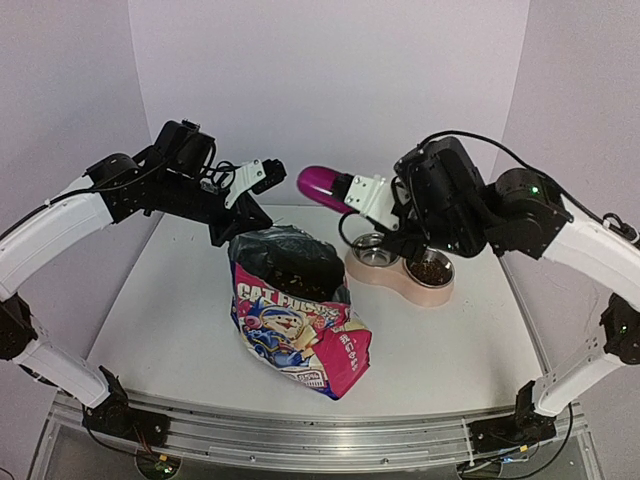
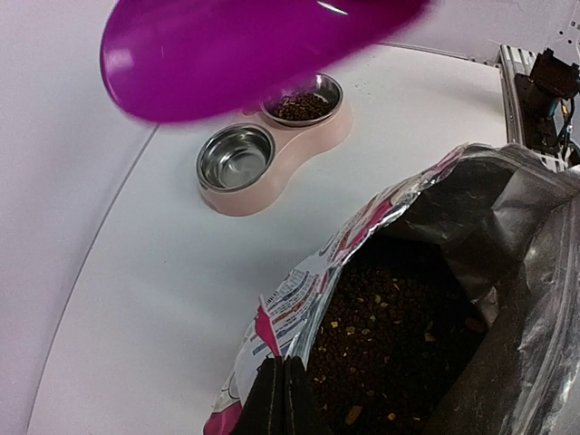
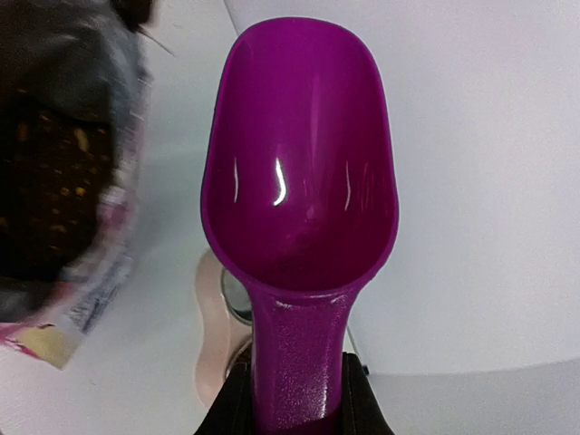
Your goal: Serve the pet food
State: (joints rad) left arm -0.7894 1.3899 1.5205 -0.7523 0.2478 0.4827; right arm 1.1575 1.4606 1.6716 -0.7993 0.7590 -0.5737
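The cat food pouch stands open mid-table, brown kibble showing inside. My left gripper is shut on the pouch's rim, holding the mouth open. My right gripper is shut on the handle of the magenta scoop, which is empty and held in the air between the pouch and the feeder. The scoop also shows in the top view and the left wrist view. The feeder's right bowl holds kibble; its left bowl is empty.
The pink double-bowl feeder sits right of the pouch on the white table. White walls close in the back and sides. A metal rail runs along the near edge.
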